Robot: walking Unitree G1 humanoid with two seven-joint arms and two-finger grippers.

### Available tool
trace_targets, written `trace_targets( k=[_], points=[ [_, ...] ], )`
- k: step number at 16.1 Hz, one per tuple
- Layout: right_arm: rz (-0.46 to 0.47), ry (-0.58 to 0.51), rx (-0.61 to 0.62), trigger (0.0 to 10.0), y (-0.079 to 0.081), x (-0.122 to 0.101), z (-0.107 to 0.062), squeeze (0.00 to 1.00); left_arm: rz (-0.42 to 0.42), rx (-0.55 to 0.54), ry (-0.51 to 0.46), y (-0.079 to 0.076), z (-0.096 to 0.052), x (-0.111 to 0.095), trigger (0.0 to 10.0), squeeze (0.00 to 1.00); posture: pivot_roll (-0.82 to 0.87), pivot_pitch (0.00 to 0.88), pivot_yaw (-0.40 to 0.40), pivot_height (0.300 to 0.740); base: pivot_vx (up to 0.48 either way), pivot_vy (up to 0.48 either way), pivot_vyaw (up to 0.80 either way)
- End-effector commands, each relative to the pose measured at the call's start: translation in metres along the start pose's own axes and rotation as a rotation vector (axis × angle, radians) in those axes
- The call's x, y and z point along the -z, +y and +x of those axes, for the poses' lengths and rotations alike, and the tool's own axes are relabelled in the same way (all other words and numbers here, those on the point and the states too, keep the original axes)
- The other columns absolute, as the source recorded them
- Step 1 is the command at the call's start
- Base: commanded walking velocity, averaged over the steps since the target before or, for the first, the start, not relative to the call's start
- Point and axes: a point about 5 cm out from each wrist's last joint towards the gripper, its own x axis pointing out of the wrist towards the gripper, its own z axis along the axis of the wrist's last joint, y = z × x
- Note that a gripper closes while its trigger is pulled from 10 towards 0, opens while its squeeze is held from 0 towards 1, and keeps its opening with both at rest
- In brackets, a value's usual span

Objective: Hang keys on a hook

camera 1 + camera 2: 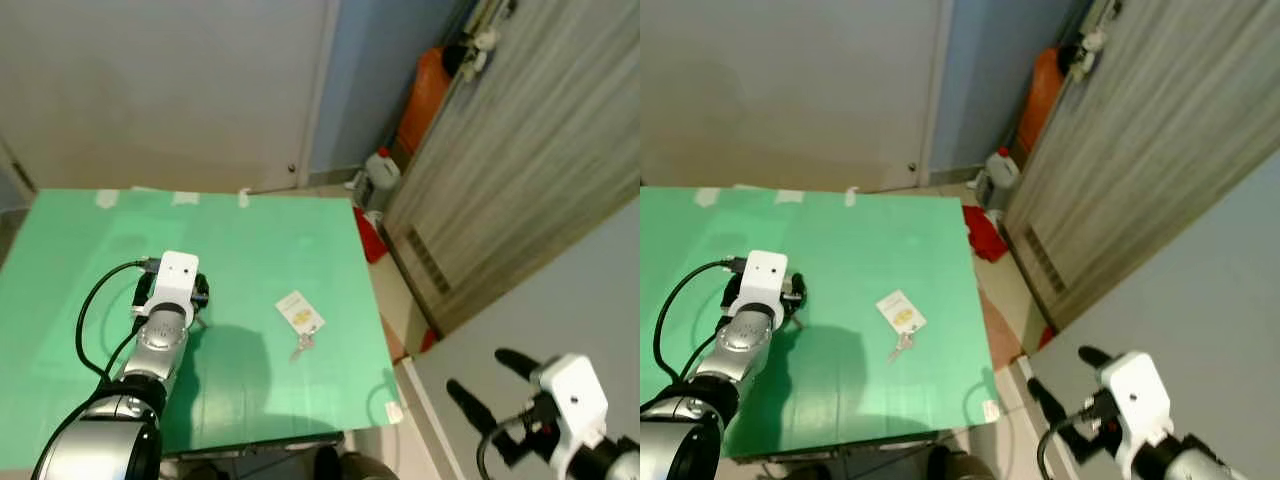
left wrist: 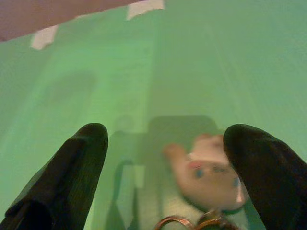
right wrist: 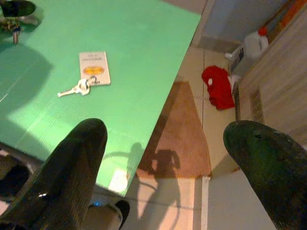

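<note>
Green covered the whole counter (image 1: pixel 250 240), and on it the keys (image 1: pixel 302 345) lay flat beside their white tag (image 1: pixel 299 311), out to the right of the left hand (image 1: pixel 170 300) and a little nearer the robot than its fingertips. Keys and tag sat well apart from that hand, with bare green between them. The right hand (image 1: pixel 490 385) hung off the counter's right edge, over the floor, with the keys away to its left and ahead of it.

From the right wrist, the keys (image 3: pixel 76 88) and tag (image 3: pixel 94 68) showed sharply: two silver keys on a ring touching the tag's near corner, with an orange mark on the tag. That view also took in a red cloth (image 3: pixel 218 88) on the floor and a white jug (image 3: pixel 252 45) by the wall, beside a wood-grain door (image 1: pixel 520 160).

The left wrist camera caught something the head views hid behind the arm: a small pale toy figure (image 2: pixel 206 175), blurred, lying on the counter between the two black fingers (image 2: pixel 62 182), with copper-coloured rings (image 2: pixel 192 223) at its near end. Whether the fingers touched it could not be told.

Both hands had their fingers spread wide apart. The left hand was low over the counter, gripping nothing that could be made out; the right hand held nothing and touched nothing.
</note>
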Motion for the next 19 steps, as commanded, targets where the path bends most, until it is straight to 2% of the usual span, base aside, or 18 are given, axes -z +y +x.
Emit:
trace_targets(
  k=[1,6,9,10,12,17,19],
  points=[
    [0.000,0.030,0.001,10.0,0.001,0.006,-0.006,0.00,0.000,0.003,0.029,-0.004,-0.001,0.003,10.0,0.00,-0.39,0.231,-0.179,0.740,0.000,0.000,0.00],
    [0.006,0.054,0.023,10.0,0.005,0.017,-0.008,0.00,-0.004,0.017,0.067,-0.004,-0.001,0.009,10.0,0.00,-0.39,0.250,-0.187,0.740,0.000,0.000,0.00],
    [0.008,0.047,0.035,10.0,0.008,0.013,-0.017,0.00,-0.014,0.040,0.100,-0.002,-0.004,0.018,10.0,0.00,-0.40,0.260,-0.181,0.740,0.000,0.000,0.00],
    [0.007,0.048,0.038,10.0,0.009,0.013,-0.020,0.00,-0.011,0.046,0.104,-0.002,-0.004,0.019,0.0,0.00,-0.40,0.263,-0.178,0.740,0.000,0.000,0.00],
    [0.008,0.050,0.049,10.0,0.011,0.013,-0.022,0.00,-0.015,0.054,0.100,-0.002,-0.004,0.018,0.0,0.00,-0.40,0.266,-0.174,0.740,0.000,0.000,0.00],
    [0.016,0.042,0.060,10.0,0.016,0.013,-0.019,0.00,-0.004,0.093,0.012,-0.013,-0.003,0.005,0.0,0.00,-0.37,0.261,-0.157,0.740,0.000,0.000,0.00],
    [0.016,0.031,0.052,10.0,0.017,0.011,-0.015,0.00,-0.032,0.100,0.034,-0.016,-0.006,0.011,0.0,0.00,-0.36,0.257,-0.161,0.740,0.000,0.000,0.00]
  ],
)
